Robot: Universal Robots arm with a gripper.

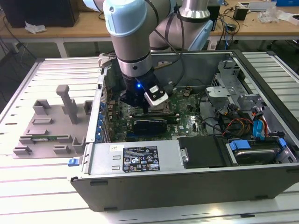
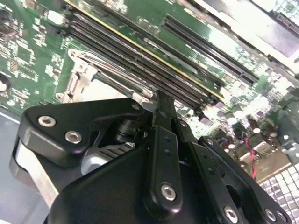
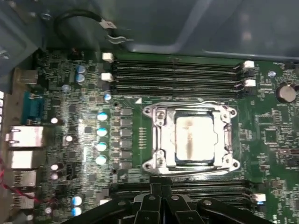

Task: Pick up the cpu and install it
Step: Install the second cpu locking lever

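Open computer case flat on the slatted counter, arm reaching down into its half on the exterior view's left. Below, green motherboard; gripper hovering low over it, fingers pressed together on nothing. In the first wrist view, cpu already lying flat inside the metal-framed socket, silver top up, apart from the fingers. Judged: seating done or nearly so, release made. Any further move likely calling for a straight, gentle path, since rows of memory slots flank the socket on two sides and the case walls stand near; open room mostly upward.
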